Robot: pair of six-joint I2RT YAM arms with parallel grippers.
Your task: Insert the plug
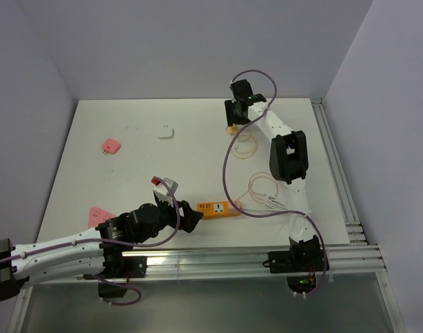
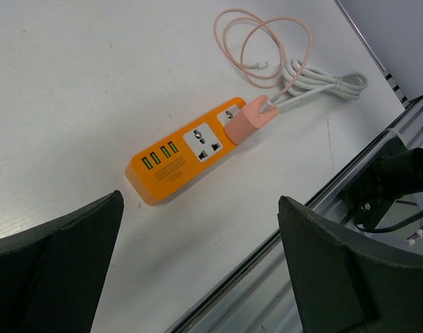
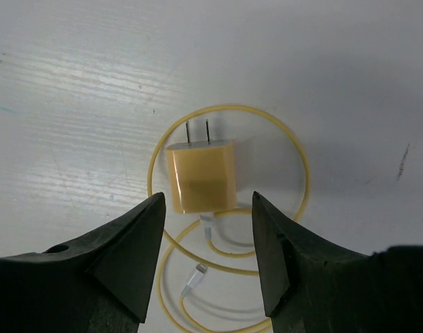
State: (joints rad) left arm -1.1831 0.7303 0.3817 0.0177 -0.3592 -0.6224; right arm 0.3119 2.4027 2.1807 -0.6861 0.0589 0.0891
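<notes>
1. Evidently the yellow plug point(image 3: 201, 175) lay flat on the table point(image 3: 66, 62) at its far side. Its two prongs point(image 3: 198, 132) pointed away from the right wrist camera, and its own yellow cable point(image 3: 301, 159) was looped around it.
2. The right gripper point(image 3: 208, 202) hung over the plug with its jaws partly spread, one finger to each side of the body. No contact showed, and it pinched nothing.
3. The left gripper point(image 2: 199, 208) stood spread wide and empty, near the orange power strip point(image 2: 163, 173) and well apart from the yellow plug.
4. A pink charger point(image 2: 249, 119) already sat in the strip's end socket. The free socket point(image 2: 201, 143) beside it looked the likely target.
5. The plug appeared to be a small, light, rigid plastic block with smooth sides that could slip in the jaws. The best hold seemed to be square across its two flat sides at mid-body, leaving the prongs clear.
6. The thin cable looked soft and would probably trail behind, dragging a little and perhaps snagging.
7. The strip also looked light, so it might slide under the push unless the left gripper braced it.
</notes>
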